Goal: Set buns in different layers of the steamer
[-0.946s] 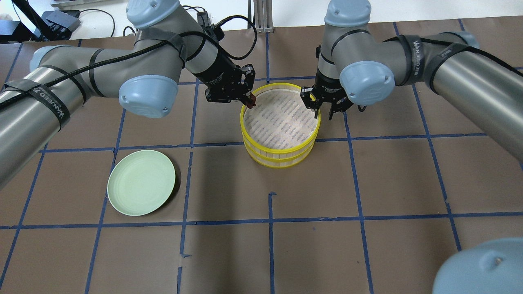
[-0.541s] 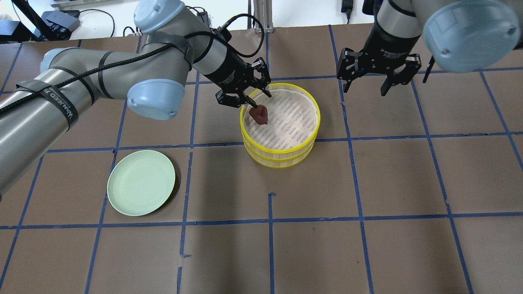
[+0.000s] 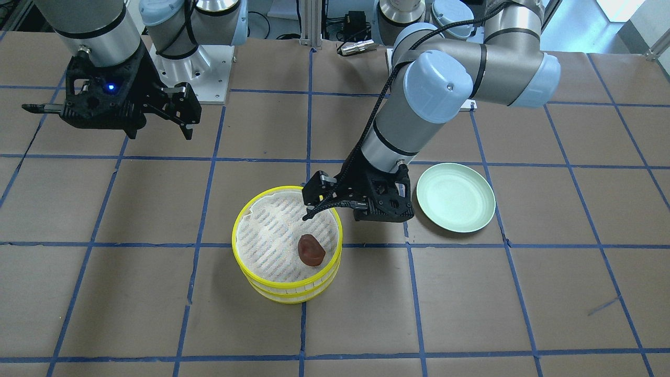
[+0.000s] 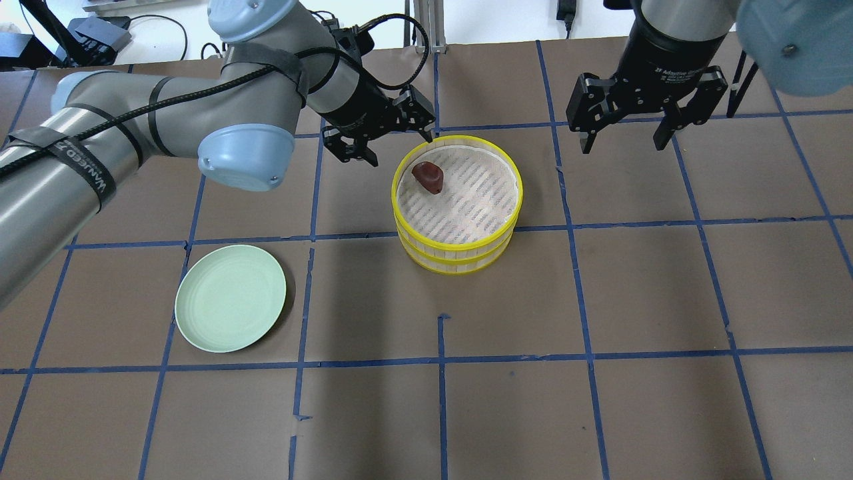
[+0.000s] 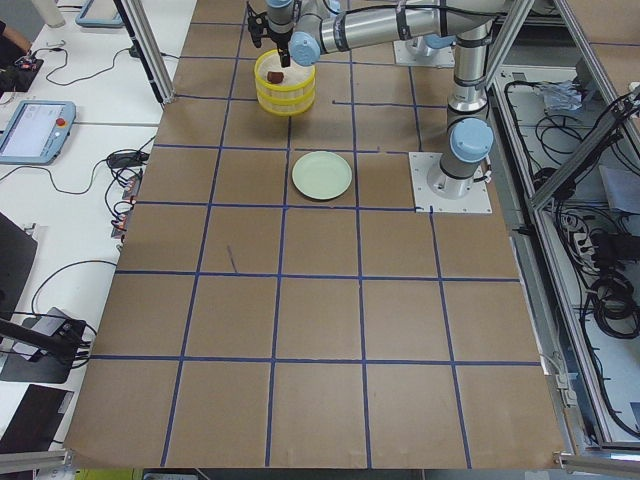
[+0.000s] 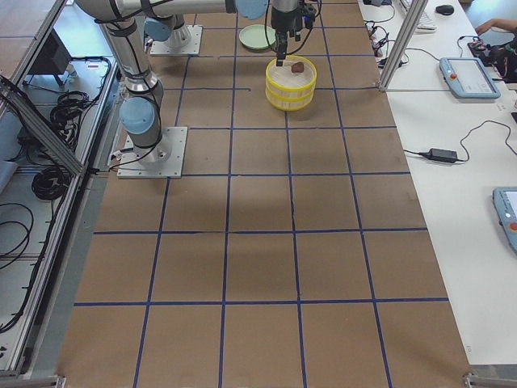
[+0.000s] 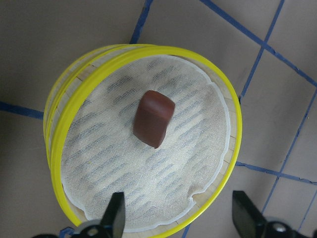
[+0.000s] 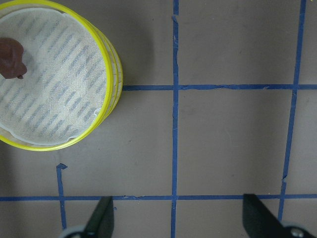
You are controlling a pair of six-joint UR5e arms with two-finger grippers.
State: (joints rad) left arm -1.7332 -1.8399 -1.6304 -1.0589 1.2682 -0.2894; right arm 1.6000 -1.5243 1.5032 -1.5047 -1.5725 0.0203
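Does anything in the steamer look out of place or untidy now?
Only small things. The white mesh liner in the top tray is rumpled at its edge and does not lie flat against the yellow rim. The reddish-brown bun lies off-centre, on the side of the left gripper. Nothing looks spilled or broken.

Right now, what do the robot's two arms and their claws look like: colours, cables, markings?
The left arm and right arm are silver-grey tubes with pale blue joint caps. The left arm wears black straps with white lettering and carries a black cable. The left claw and right claw are black and two-fingered; the right one bears white print.
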